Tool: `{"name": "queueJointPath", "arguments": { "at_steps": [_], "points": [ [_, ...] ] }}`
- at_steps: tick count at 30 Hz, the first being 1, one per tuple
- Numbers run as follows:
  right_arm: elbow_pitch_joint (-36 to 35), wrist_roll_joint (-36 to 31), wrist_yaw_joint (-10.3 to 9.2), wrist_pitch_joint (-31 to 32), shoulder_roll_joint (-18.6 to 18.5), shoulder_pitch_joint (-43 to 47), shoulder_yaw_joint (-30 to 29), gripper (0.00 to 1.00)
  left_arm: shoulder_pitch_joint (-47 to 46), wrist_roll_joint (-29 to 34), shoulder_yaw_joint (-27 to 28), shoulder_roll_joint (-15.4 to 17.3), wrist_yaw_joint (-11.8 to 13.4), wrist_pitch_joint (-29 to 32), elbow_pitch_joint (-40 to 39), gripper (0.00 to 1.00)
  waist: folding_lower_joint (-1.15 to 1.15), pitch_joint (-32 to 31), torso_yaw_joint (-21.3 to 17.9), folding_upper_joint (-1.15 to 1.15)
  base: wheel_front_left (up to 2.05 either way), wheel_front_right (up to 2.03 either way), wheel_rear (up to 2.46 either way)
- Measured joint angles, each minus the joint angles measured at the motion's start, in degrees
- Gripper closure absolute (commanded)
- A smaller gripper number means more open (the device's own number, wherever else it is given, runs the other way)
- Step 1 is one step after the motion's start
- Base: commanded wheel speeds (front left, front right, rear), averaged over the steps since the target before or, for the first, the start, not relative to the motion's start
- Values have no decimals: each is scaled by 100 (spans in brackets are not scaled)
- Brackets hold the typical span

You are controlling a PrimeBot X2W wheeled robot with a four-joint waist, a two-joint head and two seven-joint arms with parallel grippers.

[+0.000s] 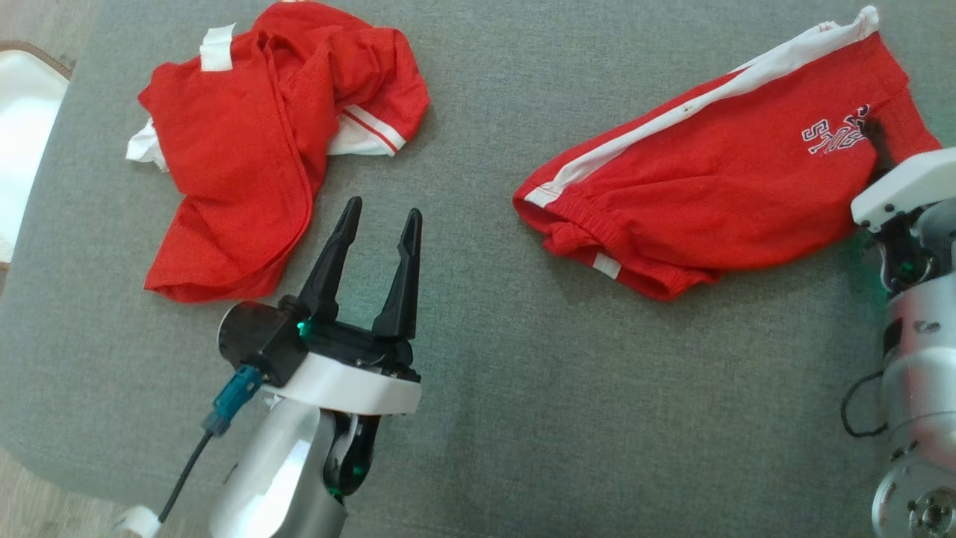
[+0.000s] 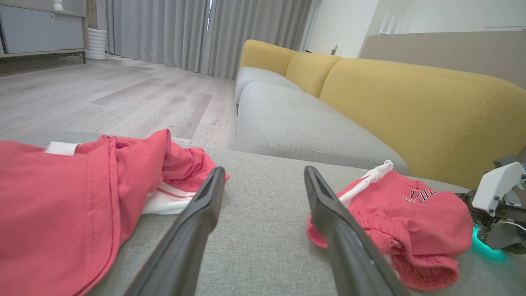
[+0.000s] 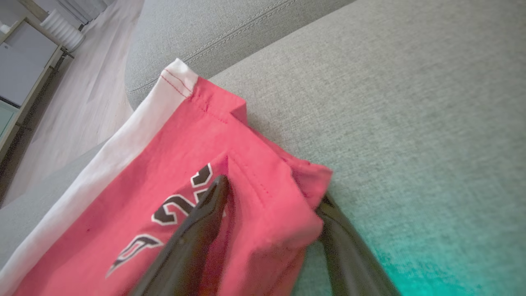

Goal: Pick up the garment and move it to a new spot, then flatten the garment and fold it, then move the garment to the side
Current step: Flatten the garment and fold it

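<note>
Red shorts [image 1: 709, 187] with a white side stripe and a printed logo lie rumpled on the right of the grey cushion [image 1: 523, 373]. My right gripper [image 1: 881, 149] is at their right edge. In the right wrist view it [image 3: 273, 193] stands open, one finger on top of the logo and the other under a raised fold of the shorts [image 3: 164, 164]. A crumpled red shirt [image 1: 246, 134] lies at the upper left. My left gripper [image 1: 382, 209] hovers open and empty between the two garments, with the shirt [image 2: 61, 197] on its left and the shorts [image 2: 411, 209] on its right.
A second grey seat cushion [image 2: 287, 123] and yellow sofa backrests [image 2: 411, 102] lie beyond the cushion's far edge. Wooden floor [image 2: 102, 94] stretches to the left. A white object [image 1: 22, 127] sits past the cushion's left edge.
</note>
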Motion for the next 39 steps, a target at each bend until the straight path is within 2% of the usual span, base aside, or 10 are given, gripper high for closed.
{"name": "queueJointPath", "arguments": {
  "at_steps": [1, 8, 13, 18, 21, 25, 30, 39],
  "points": [
    [55, -10, 0, 0, -25, -48, 24, 100, -3, 0, -13, 0, 0, -1, 0, 0, 0, 9, -3, 0, 0, 0, 0],
    [244, 0, 0, -220, -59, -140, 243, 100, -27, -55, 19, -4, 5, -1, 2, 0, 1, -2, -87, 0, 0, 0, 0],
    [265, 665, 0, -469, 103, -110, 367, 100, -23, -65, 99, -4, 3, -1, 2, 0, 1, -154, -298, 0, 0, 0, 0],
    [-229, 1129, 0, -626, 58, 160, 453, 100, 87, -141, 156, -4, -1, -1, 1, 0, 0, -347, -562, 0, 0, 0, 0],
    [-506, 1220, 0, -760, 2, 519, 348, 100, 195, -141, 244, -3, -2, 0, -2, 0, 0, -494, -722, 0, 0, 0, 0],
    [-832, 1213, 0, -953, -1, 1021, -97, 100, 320, -141, 279, -3, -3, 0, -31, 0, 0, -698, -926, 0, 0, 0, 0],
    [-1282, 1199, 0, -1115, 200, 1568, -510, 100, 494, -130, 307, -1, -4, 0, -55, 0, -1, -904, -1160, 0, 0, 0, 0],
    [-1636, 1323, 0, -1230, 404, 1964, -510, 100, 626, -38, 365, -1, -10, 0, -92, 0, 0, -1004, -1420, 0, 0, 0, 0]
  ]
}}
